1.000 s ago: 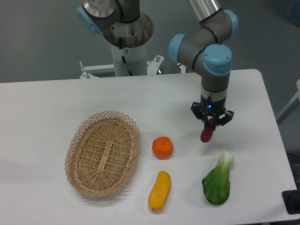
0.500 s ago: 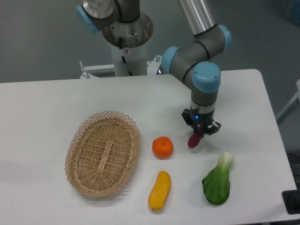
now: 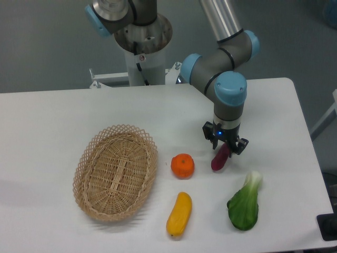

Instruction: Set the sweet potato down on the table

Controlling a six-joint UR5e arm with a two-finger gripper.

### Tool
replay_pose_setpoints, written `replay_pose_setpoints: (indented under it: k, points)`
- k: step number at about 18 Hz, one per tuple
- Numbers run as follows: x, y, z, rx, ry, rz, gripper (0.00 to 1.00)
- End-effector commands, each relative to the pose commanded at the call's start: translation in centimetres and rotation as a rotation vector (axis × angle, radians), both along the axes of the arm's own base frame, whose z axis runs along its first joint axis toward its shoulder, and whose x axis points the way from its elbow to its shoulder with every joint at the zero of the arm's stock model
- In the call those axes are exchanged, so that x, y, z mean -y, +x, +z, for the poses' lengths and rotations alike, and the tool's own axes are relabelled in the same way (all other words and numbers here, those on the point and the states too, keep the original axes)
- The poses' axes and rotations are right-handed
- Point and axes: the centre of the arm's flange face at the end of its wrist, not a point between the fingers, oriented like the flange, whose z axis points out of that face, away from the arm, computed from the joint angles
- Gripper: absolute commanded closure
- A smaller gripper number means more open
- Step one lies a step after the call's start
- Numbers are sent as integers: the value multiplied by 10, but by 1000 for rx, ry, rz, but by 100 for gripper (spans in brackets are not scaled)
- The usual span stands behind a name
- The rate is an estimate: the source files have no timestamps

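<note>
The sweet potato [image 3: 220,158] is a small reddish-purple tuber, tilted, with its upper end between the fingers of my gripper [image 3: 226,146] and its lower end at or on the white table [image 3: 274,105]. The gripper points straight down, low over the table, and is opening around the tuber's top. It is right of the round orange fruit [image 3: 182,165] and above-left of the green bok choy [image 3: 245,203]. The fingertips themselves can be seen on either side of the tuber's top.
A woven wicker basket [image 3: 116,171] sits at the left. A yellow squash [image 3: 179,213] lies near the front edge. The robot's base column [image 3: 143,47] stands at the back. The table's right edge is near the bok choy.
The gripper moved left and down with the sweet potato. The tuber went from hanging upright to tilted, with its lower end now down at the table surface.
</note>
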Motion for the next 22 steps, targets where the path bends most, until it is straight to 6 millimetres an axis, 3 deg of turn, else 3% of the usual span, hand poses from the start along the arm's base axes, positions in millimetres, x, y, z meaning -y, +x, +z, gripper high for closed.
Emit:
replay_pose_setpoints:
  k: [7,13,19,22]
  points:
    - [-4,-9,73,-130,62,-27,0]
    - [-4,-30,139,-240,99,-63,0]
    - [43,-56,177,-155,-18,-201,0]
    - [77,-64,190,-146,-56,-296,0]
